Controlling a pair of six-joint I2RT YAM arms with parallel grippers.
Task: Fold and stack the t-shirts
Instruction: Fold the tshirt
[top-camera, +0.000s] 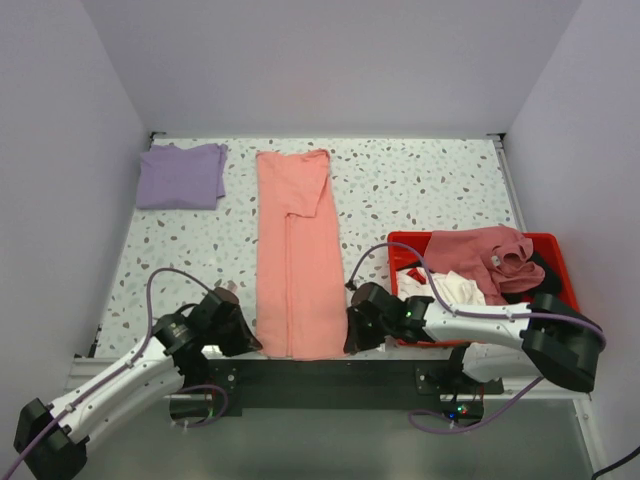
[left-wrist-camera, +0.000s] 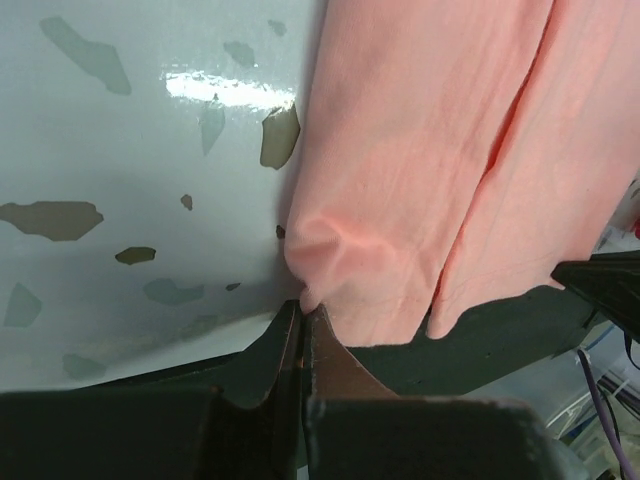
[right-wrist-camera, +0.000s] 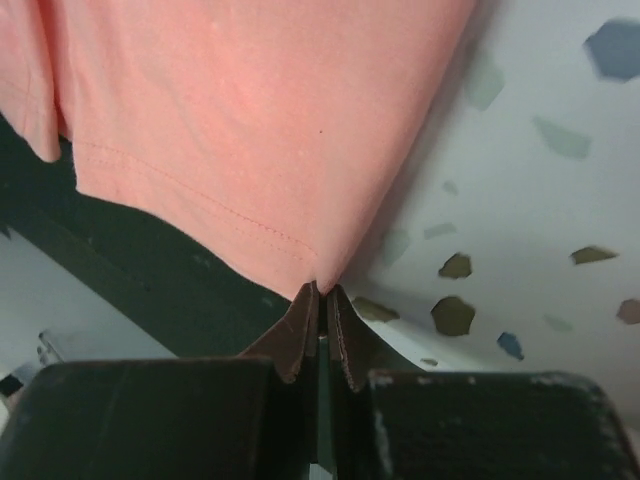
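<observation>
A salmon-pink t-shirt (top-camera: 296, 250) lies folded into a long strip down the middle of the table, its hem at the near edge. My left gripper (top-camera: 250, 343) is shut on the hem's near-left corner (left-wrist-camera: 310, 290). My right gripper (top-camera: 350, 338) is shut on the near-right corner (right-wrist-camera: 322, 280). A lavender t-shirt (top-camera: 181, 175) lies folded at the far left. A dusty pink t-shirt (top-camera: 480, 256), a white one (top-camera: 450, 288) and a black one (top-camera: 548, 275) are heaped in the bin on the right.
The red plastic bin (top-camera: 400, 250) stands at the near right, close beside my right arm. A black rail (top-camera: 320, 378) runs along the table's near edge under both grippers. Grey walls close in the table on three sides.
</observation>
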